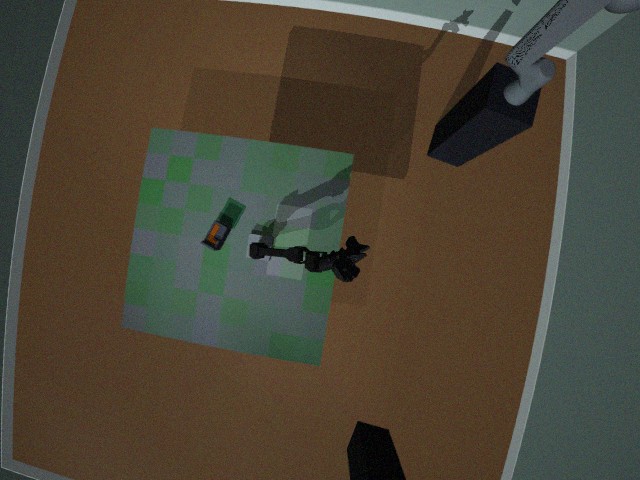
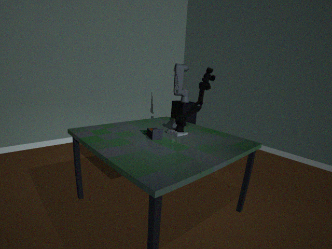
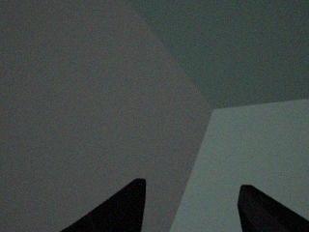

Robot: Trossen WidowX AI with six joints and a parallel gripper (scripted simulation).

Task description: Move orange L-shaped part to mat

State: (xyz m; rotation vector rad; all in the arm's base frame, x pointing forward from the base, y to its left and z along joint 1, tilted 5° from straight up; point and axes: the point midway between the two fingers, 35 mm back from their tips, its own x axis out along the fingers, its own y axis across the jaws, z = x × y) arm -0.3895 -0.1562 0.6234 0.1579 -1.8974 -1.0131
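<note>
black jaws stand partly apart with nothing between them; the wrist view shows only bare walls past the two fingertips. arm [image 2: 203, 86] is raised high off the counter [image 2: 166, 161], reaching up and away from its base [image 2: 178, 131]. orange l-shaped part [image 1: 212, 233] lies flush in the grey tray [image 1: 219, 238], well apart from the jaws. green mat [image 1: 231, 212] adjoins the tray's far end.

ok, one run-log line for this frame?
phase: pre-approach | gripper: raised away from table, part-closed, holding nothing | orange L-shaped part: flush in grey tray | green mat: bare beside tray
</note>
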